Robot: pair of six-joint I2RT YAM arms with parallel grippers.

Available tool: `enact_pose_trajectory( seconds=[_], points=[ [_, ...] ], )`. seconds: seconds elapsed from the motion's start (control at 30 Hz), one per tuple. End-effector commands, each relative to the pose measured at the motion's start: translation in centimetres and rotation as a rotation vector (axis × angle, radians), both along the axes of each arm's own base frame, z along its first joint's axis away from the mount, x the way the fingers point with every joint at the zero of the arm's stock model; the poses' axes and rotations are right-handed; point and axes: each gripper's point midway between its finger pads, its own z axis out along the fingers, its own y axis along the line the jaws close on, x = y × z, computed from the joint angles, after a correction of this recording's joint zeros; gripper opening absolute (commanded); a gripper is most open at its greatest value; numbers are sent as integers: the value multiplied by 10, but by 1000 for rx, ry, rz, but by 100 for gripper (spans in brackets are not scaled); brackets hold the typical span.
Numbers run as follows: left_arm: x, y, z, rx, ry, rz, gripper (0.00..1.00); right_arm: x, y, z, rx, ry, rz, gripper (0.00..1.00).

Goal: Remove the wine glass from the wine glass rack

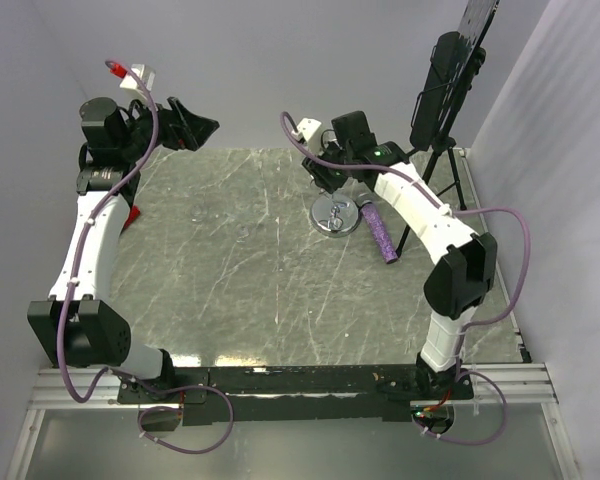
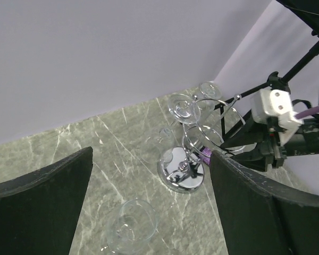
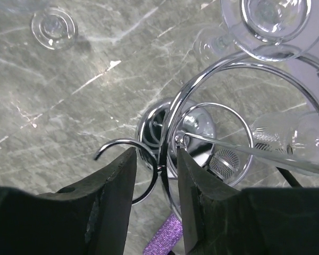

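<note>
Closest to your right wrist camera are the two black fingers (image 3: 109, 207) of the right gripper (image 3: 157, 154). You have them drawn in to a slim gap that grips nothing. A tall loop of the small chrome wire wine glass rack (image 2: 183, 169) rises in line with that gap, close to one finger and with bare space on its other side. Whether the wire sits between the tips or just past them, you cannot tell from this view. The rack stands upright on its round shiny disc base on the grey-green marbled table (image 1: 230, 280), towards the far right of it, with your right gripper directly over it. Clear wine glasses (image 2: 182, 108) hang in the ring of loops at the top, on the far side of the rack from those fingers, and neither gripper has hold of one. One more clear glass (image 2: 130, 226) is on the table well apart from the rack, nearer your left arm. A glittery purple cylinder (image 1: 380, 233) lies on the table just beside the disc base. A tall black tripod stand with a perforated panel (image 1: 445, 80) rises behind the right arm at the table's far right corner. Your left gripper (image 2: 151, 154) hangs at the far left, raised above the table and facing the rack, its jaws spread wide and empty.
</note>
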Motion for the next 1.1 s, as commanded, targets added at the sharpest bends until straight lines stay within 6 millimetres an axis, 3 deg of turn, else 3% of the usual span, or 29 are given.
enact_pose_trajectory(
  seconds=[0.0, 0.17, 0.33, 0.47, 0.63, 0.9, 1.07],
  points=[
    [-6, 3, 18, 12, -57, 3, 94, 7, -8, 4, -33, 8, 25, 42],
    [-2, 3, 11, 18, -47, 8, 94, 2, -8, 2, -36, 41, 90, 30],
    [1, 3, 6, 14, -32, 5, 94, -18, -7, 9, -42, -19, 251, 19],
    [3, 3, 2, 11, -23, 0, 94, -21, -12, 8, -64, -37, 330, 1],
    [5, 3, -1, 5, -10, 3, 94, -16, -21, 12, -66, -54, 397, 0],
    [3, -3, -9, 23, -6, -43, 94, -30, -24, 34, -31, -182, 591, 0],
    [5, -4, -14, 26, 5, -52, 93, -32, -31, 30, -68, -203, 635, 0]
  ],
)
